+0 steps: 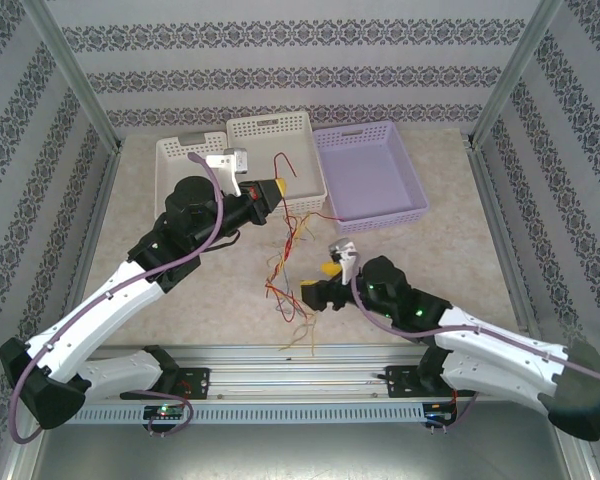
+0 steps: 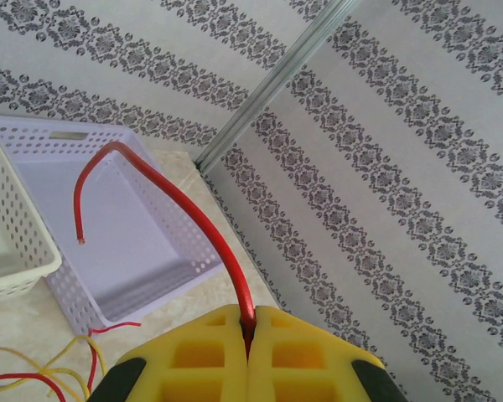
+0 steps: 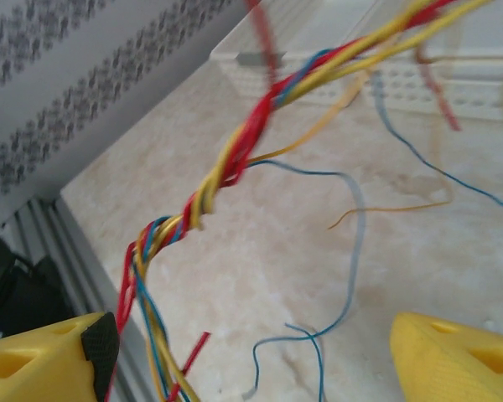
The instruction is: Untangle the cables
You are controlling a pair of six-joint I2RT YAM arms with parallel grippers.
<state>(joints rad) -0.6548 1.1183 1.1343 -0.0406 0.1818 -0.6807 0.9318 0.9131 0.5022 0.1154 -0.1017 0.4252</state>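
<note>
Robot lab cell: aluminium frame (image 1: 80, 85), patterned panel walls (image 1: 280, 50) (wallpaper-like), 2 rail-bolted arms (image 1: 110, 300) (image 1: 500, 345).

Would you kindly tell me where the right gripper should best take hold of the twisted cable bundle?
Grip the twisted cable bundle on its tight braid, where red, yellow and blue strands run as one rope; farther up they splay apart. It crosses just inside one finger of the open right gripper, so probably shift sideways to centre it, then close across its length.

Bright even light, soft shadows, foreground blur
</note>
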